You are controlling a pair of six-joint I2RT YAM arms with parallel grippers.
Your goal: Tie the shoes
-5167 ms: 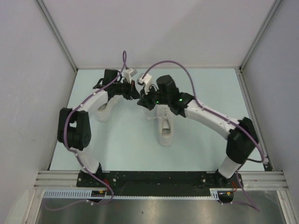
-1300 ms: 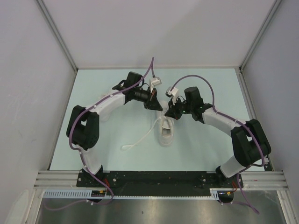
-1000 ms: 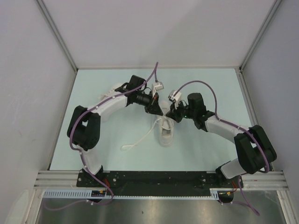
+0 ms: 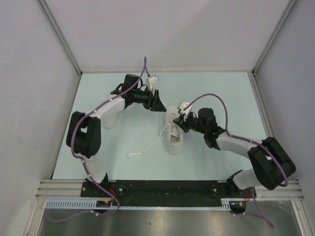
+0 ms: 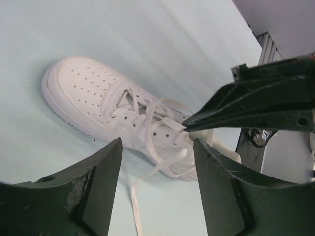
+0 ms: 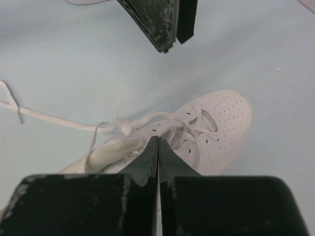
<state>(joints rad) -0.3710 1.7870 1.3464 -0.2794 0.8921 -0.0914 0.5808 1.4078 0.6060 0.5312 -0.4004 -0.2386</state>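
On the left of the top view, what I take for a second white sneaker (image 4: pixel 109 123) shows from under my left arm, mostly hidden. The left claw (image 4: pixel 156 101) hangs above the pale worktop (image 4: pixel 221 93), up and left of centre, its fingers (image 5: pixel 93 187) spread wide apart and gripping nothing. A loose lace (image 4: pixel 145 146) trails down-left across the worktop from the white lace-up sneaker (image 4: pixel 175 141), which lies at centre frame with its toe toward the top edge. The right claw (image 4: pixel 178 121) sits at that sneaker's lacing. Its fingers (image 6: pixel 147 162) are pressed together, tips in among the laces, and I cannot tell whether a strand is caught.
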